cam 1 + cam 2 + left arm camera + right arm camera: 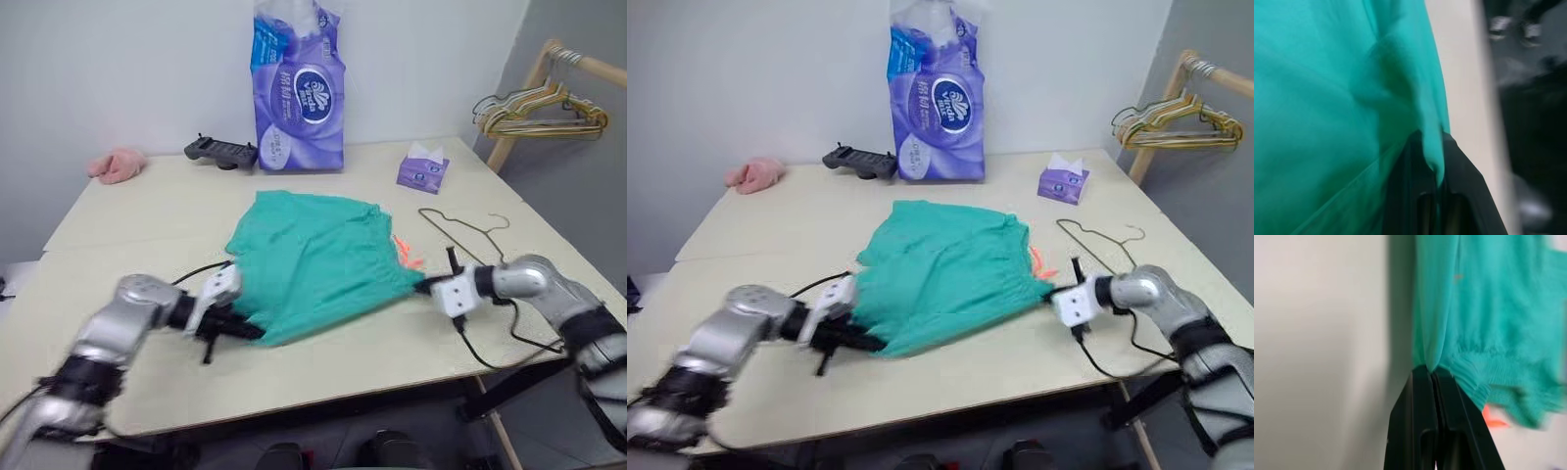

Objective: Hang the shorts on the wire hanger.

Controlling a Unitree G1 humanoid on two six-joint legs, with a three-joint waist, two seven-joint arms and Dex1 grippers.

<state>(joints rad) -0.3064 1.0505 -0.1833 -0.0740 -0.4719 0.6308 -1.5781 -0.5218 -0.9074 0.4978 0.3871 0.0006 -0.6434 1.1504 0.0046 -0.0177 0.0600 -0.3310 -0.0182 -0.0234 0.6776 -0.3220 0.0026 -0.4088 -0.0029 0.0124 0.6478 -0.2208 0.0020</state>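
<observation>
The teal-green shorts (313, 257) lie spread across the middle of the table, lifted a little along their near edge. An orange drawstring (407, 255) pokes out on their right side. My left gripper (250, 333) is shut on the near left corner of the shorts, and the left wrist view shows the fabric (1352, 98) pinched between its fingers (1415, 196). My right gripper (423, 286) is shut on the gathered waistband (1474, 377) at the shorts' right end. The thin dark wire hanger (460, 227) lies flat on the table just beyond my right gripper, apart from the shorts.
A tall purple tissue pack (299, 88) stands at the back, with a black controller (220, 150) to its left and a small purple tissue box (423, 168) to its right. A pink cloth (118, 164) lies back left. Pale hangers (539, 108) hang on a rack at right.
</observation>
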